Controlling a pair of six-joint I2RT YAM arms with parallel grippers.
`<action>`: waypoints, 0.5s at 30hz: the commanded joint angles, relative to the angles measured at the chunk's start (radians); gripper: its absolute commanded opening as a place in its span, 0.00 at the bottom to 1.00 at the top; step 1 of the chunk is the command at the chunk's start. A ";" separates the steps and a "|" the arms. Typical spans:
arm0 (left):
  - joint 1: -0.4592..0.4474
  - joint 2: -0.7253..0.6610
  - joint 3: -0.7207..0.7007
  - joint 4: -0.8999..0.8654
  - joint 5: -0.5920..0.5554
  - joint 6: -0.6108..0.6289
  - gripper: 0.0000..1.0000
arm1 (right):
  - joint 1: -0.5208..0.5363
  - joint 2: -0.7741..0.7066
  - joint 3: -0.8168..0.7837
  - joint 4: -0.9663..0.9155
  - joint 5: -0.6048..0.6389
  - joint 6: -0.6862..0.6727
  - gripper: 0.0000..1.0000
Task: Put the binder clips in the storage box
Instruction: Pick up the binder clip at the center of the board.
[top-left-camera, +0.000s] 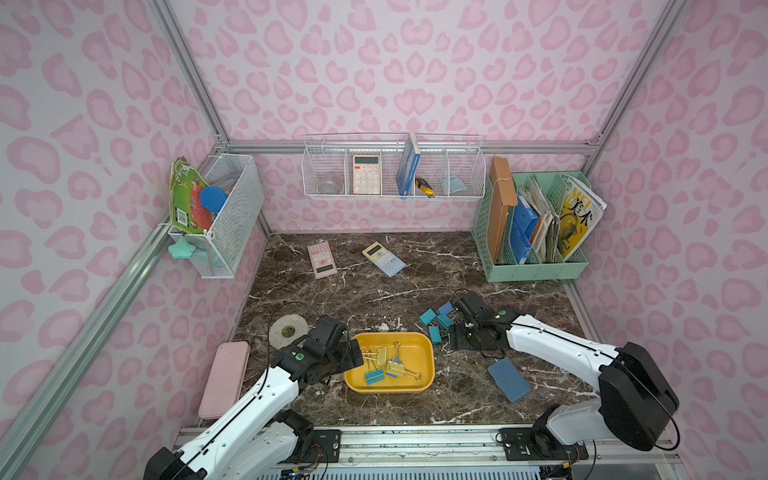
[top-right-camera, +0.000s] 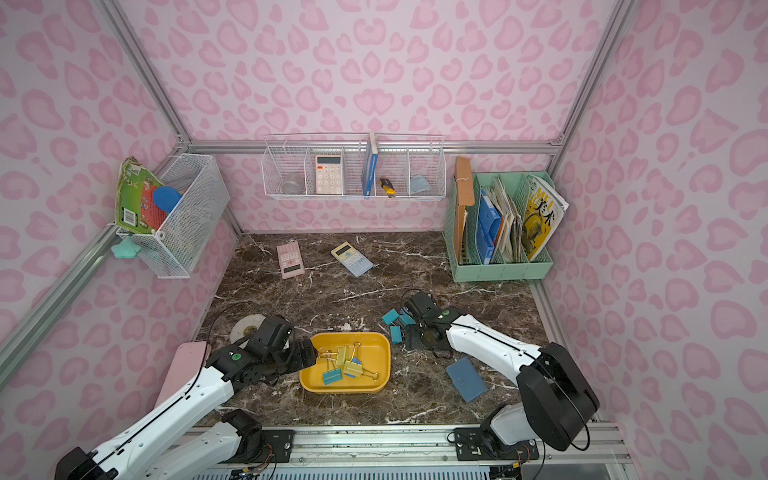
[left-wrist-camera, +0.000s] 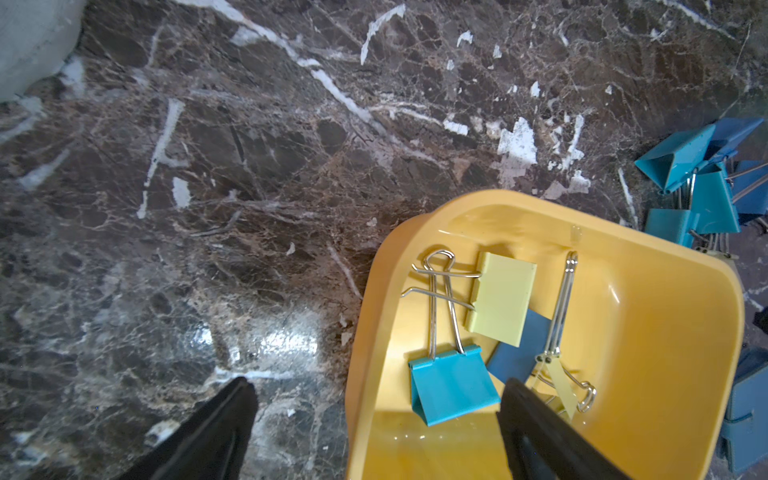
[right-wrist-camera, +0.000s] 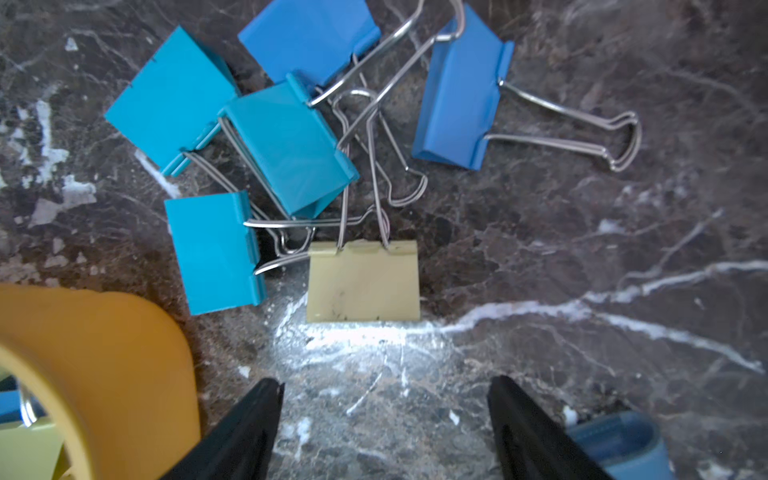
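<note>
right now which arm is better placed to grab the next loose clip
Right. The right claw, open, faces the pale yellow folded-metal binder clip in the loose pile; the left claw, open, sits at the shallow yellow plastic storage box, away from that pile.

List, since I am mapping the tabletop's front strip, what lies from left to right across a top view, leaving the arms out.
Pink flat rectangular case → grey round disc → shallow yellow plastic storage box → loose teal and blue metal binder clips → flat blue rectangular pad.
</note>
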 joint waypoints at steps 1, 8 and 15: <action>0.001 -0.002 0.007 0.000 -0.005 0.012 0.95 | -0.018 0.024 -0.007 0.080 -0.023 -0.076 0.82; 0.001 -0.001 0.006 -0.003 -0.007 0.009 0.95 | -0.029 0.097 -0.002 0.130 -0.055 -0.099 0.80; 0.001 0.004 0.007 -0.003 -0.010 0.010 0.95 | -0.031 0.135 -0.005 0.149 -0.058 -0.112 0.79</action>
